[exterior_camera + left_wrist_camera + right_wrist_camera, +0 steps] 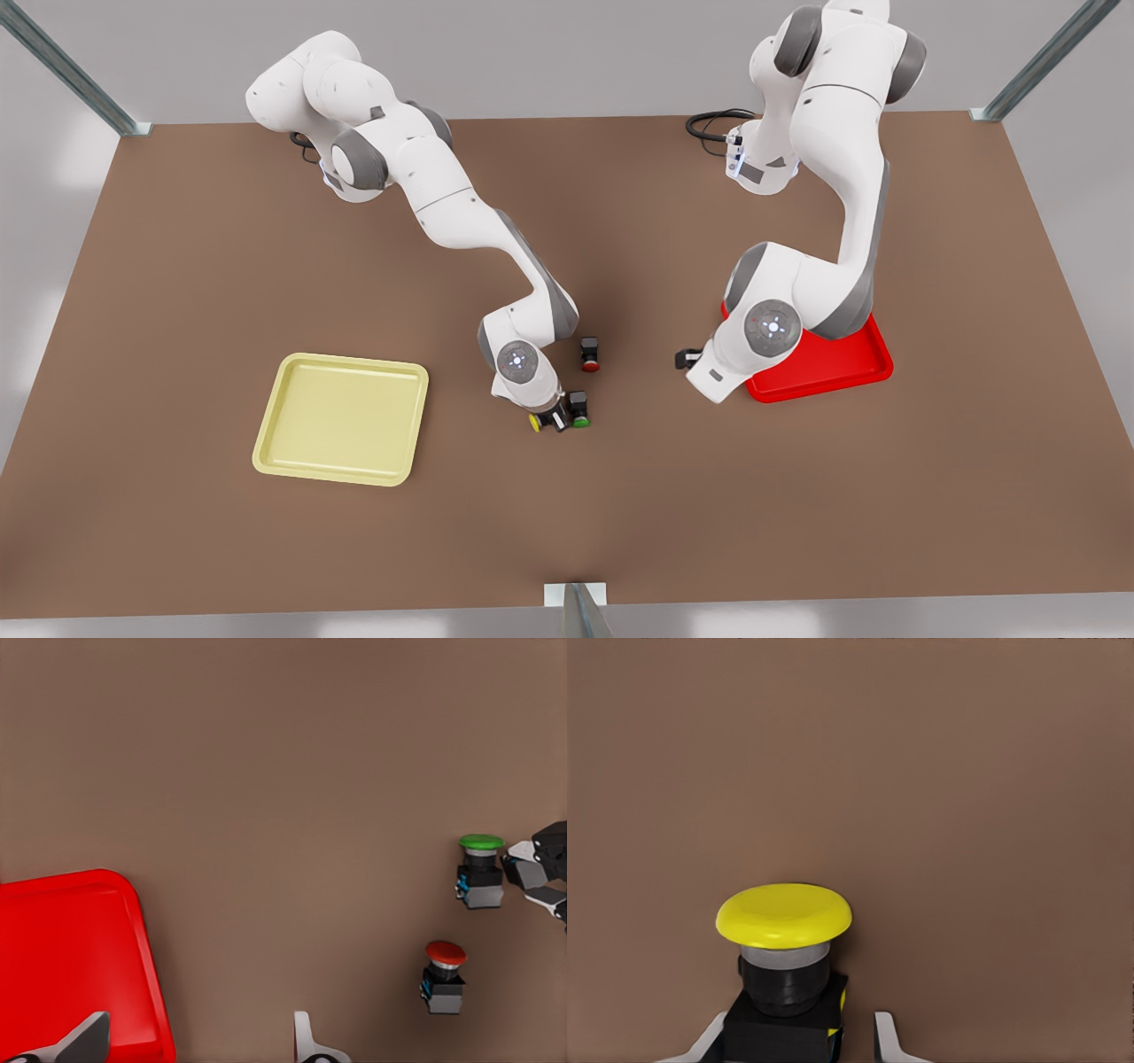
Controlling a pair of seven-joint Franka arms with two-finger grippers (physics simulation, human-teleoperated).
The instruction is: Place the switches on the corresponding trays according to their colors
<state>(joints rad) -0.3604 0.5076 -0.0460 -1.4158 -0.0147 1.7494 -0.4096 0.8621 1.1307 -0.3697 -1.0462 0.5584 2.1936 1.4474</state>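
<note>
Right gripper (551, 419) at table (177, 266) centre: fingers astride yellow switch (784, 943), contact unclear. Left gripper (190, 1041): spread wide over red tray (71, 957) rim.

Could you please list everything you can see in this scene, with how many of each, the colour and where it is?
Yellow switch: one, yellow cap on a dark body, lying on the table between the right gripper's fingers, beside the green switch.
Green switch: one, green cap, on the table next to the yellow switch.
Red switch: one, red cap, on the table apart from the other two.
Yellow tray: one, pale yellow, at the front view's left, nothing in it.
Red tray: one, bright red, at the front view's right, partly under the left arm.
Table: one, brown.
Right gripper: down at the yellow switch.
Left gripper: open, above the red tray's edge, waiting.
</note>
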